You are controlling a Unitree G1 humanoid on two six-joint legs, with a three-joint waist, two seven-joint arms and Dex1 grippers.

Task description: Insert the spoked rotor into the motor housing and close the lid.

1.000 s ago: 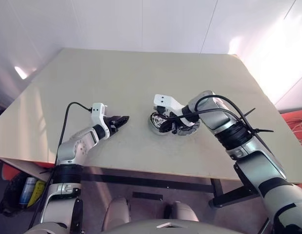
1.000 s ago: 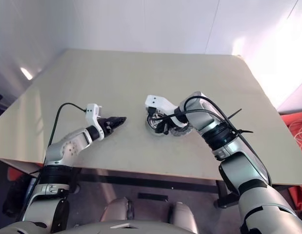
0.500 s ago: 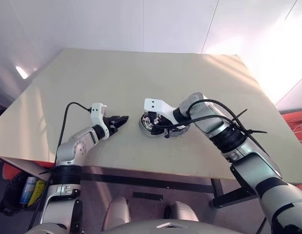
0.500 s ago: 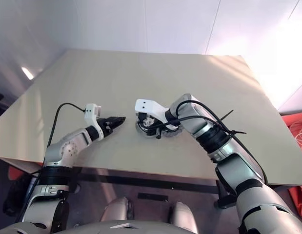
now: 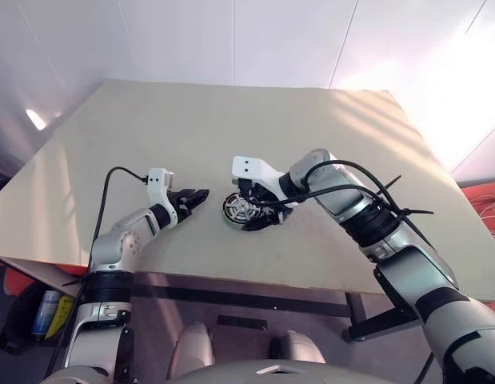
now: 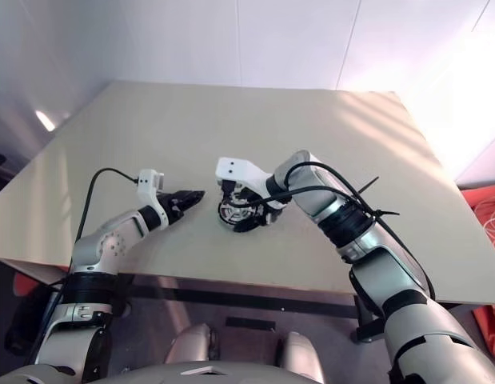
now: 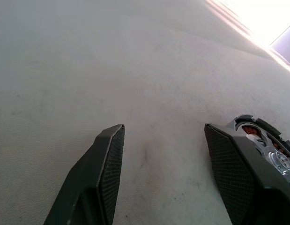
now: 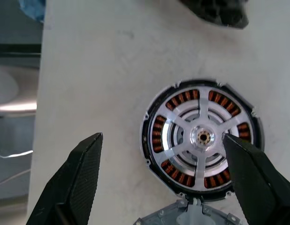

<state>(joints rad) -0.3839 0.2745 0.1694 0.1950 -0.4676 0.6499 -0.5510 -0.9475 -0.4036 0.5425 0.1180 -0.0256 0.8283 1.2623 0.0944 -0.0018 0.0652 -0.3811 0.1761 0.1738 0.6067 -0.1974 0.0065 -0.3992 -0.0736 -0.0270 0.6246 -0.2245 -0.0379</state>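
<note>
The right tool is now standing wide open and empty above the motor housing, having let go and lifted since a second ago. The spoked rotor is sitting inside it on the surface, the lid touching its edge. The left tool is still hovering half open, empty, just beside the housing.

Both head eyes look forward and down over the table. Each wrist camera sits close above it, and both share the motor housing.
</note>
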